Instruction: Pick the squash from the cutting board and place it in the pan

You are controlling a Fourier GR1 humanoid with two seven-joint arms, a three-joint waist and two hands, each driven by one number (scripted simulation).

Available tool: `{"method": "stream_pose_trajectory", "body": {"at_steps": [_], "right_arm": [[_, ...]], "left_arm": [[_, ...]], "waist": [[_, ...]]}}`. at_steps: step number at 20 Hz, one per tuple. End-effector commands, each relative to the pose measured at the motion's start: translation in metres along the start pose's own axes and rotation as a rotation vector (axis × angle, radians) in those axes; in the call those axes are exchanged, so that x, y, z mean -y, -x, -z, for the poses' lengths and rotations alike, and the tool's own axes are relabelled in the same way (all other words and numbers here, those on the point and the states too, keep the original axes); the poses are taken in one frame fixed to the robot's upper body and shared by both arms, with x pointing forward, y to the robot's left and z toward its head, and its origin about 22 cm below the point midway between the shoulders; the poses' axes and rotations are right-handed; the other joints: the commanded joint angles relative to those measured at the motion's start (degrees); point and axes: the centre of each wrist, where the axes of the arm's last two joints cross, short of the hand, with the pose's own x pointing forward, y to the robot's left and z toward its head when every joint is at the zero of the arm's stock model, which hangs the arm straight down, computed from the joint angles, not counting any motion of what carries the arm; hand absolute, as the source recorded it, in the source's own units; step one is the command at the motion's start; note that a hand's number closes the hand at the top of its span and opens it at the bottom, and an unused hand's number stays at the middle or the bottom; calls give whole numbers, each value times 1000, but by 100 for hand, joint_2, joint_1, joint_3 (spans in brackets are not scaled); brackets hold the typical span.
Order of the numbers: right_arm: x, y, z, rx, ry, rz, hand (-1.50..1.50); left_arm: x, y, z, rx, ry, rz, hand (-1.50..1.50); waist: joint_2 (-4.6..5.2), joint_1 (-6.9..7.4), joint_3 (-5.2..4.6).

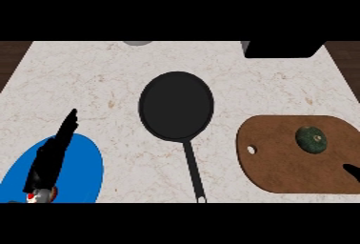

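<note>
Fingers (68, 125) of the left hand (49, 159) stand straight and together, pointing up and slightly right over the blue plate (84, 162) at the lower left of the counter (84, 76). They hold nothing and curl round nothing; the hand shows as a narrow black shape above the plate.

Only a black fingertip of the right hand (351, 170) shows at the right edge, over the lower right part of the cutting board (274, 157). How far that hand is open cannot be told from so little of it.

Squash (311, 138), round and dark green, lies on the cutting board, toward the board's upper right. It sits near the right fingertip, above and to its left, apart from it. It is well apart from the left fingers, with the pan between them.

Pan (175, 106), black and round, rests in the middle of the counter, its thin handle (193, 169) running down toward the near edge. The pan lies just left of the board and holds nothing. A small hole (251, 149) shows near the board's left end.
</note>
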Motion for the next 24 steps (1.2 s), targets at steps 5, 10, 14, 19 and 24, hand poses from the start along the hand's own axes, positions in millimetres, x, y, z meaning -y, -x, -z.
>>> {"method": "stream_pose_trajectory", "body": {"at_steps": [5,10,14,19,24], "right_arm": [[23,-105,-37,-26,-227,-188,-150],[39,-158,-36,-118,-246,-259,-150],[30,-181,-25,-186,-330,-272,-150],[7,-182,-14,-224,-382,-356,-150],[-11,-173,-17,-321,-478,-504,-150]], "left_arm": [[13,-10,5,24,40,5,0],[-4,-3,-10,8,32,9,0],[13,-3,0,10,52,-12,0],[13,-12,-10,24,55,6,0],[3,4,-1,22,74,2,0]], "waist": [[32,149,23],[19,207,41],[51,227,44],[49,306,51],[71,314,39]]}}
